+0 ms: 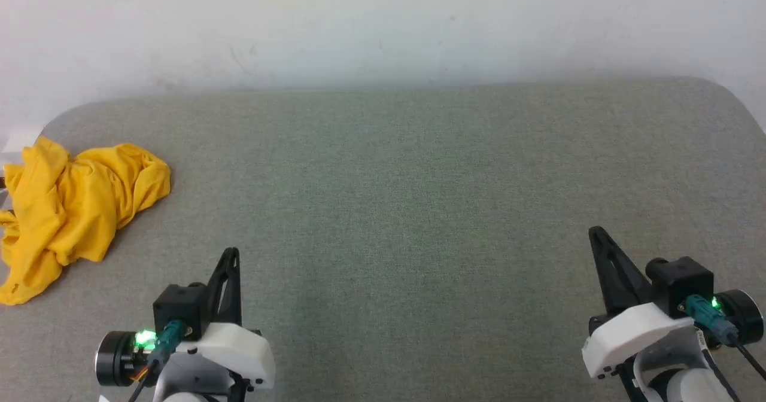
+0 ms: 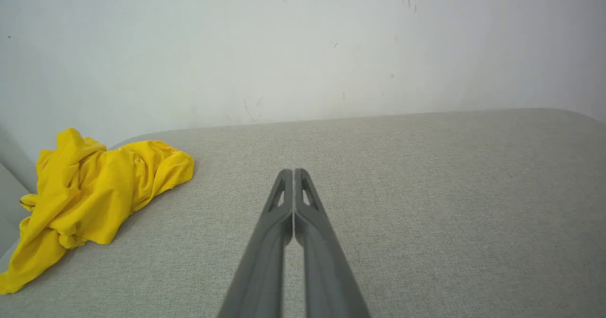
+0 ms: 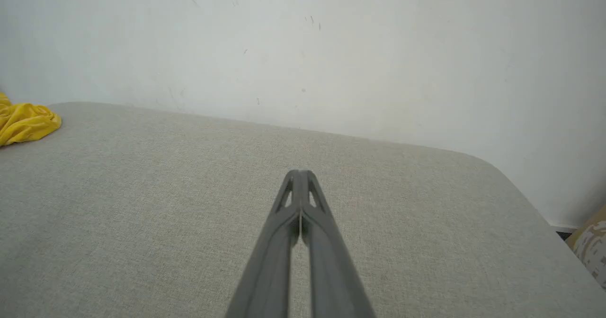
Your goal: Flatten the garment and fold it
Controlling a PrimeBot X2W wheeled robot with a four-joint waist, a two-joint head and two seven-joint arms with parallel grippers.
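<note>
garment: crumpled bright yellow thin-fabric T-shirt [image 1: 78,210], heaped at left edge of grey fabric-covered worktop [image 1: 419,180] | left hand [image 1: 232,252]: fingers together, empty, nearer; shirt lies ahead-left | right hand [image 1: 595,231]: fingers together, empty, well apart

The left gripper [image 2: 293,172] hangs above the grey fabric surface [image 2: 426,204], fingertips pressed together, holding nothing. The crumpled yellow garment [image 2: 94,199] lies at the surface's far left corner, near the white wall [image 2: 284,48].
</note>
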